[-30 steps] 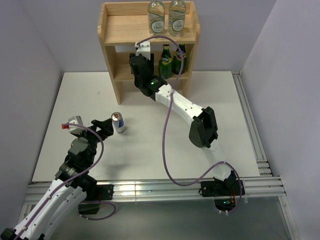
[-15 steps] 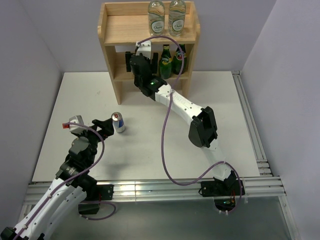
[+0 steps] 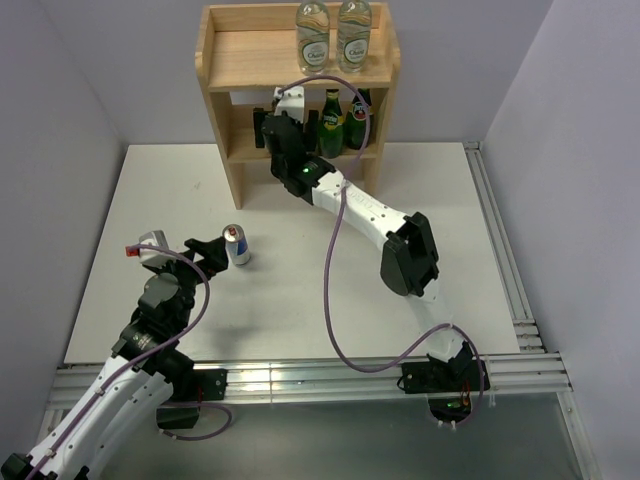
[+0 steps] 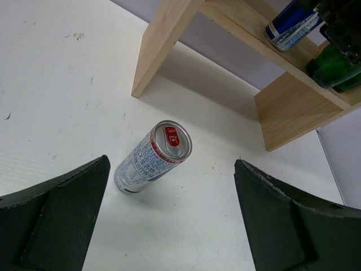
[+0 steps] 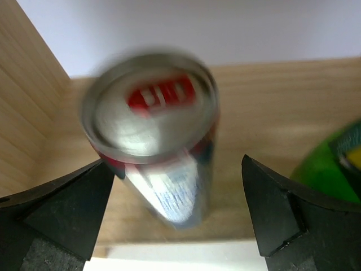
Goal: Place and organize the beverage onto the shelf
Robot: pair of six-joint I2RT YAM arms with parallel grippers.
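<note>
The shelf (image 3: pixel 250 50) stands at the back of the table. Two water bottles (image 3: pixel 313 35) stand on its top board, and two green bottles (image 3: pixel 331 125) on the middle tier. My right gripper (image 3: pixel 268 128) reaches into that tier, left of the green bottles. In the right wrist view it (image 5: pixel 177 162) is open around a blurred silver can (image 5: pixel 158 141) standing on the tier board (image 5: pixel 282 113), with a green bottle (image 5: pixel 333 164) to the right. Another can (image 3: pixel 237 245) stands on the table. My left gripper (image 4: pixel 172 166) is open just short of that can (image 4: pixel 152 158).
The shelf's left side panel (image 4: pixel 169 34) stands on the table beyond the can. White tabletop (image 3: pixel 300 290) lies between the arms. Grey walls close in at the left, right and back. A rail (image 3: pixel 500 250) runs along the table's right edge.
My right gripper has gone from partly open to fully open and has shifted slightly. The left arm and the can on the table have not moved.
</note>
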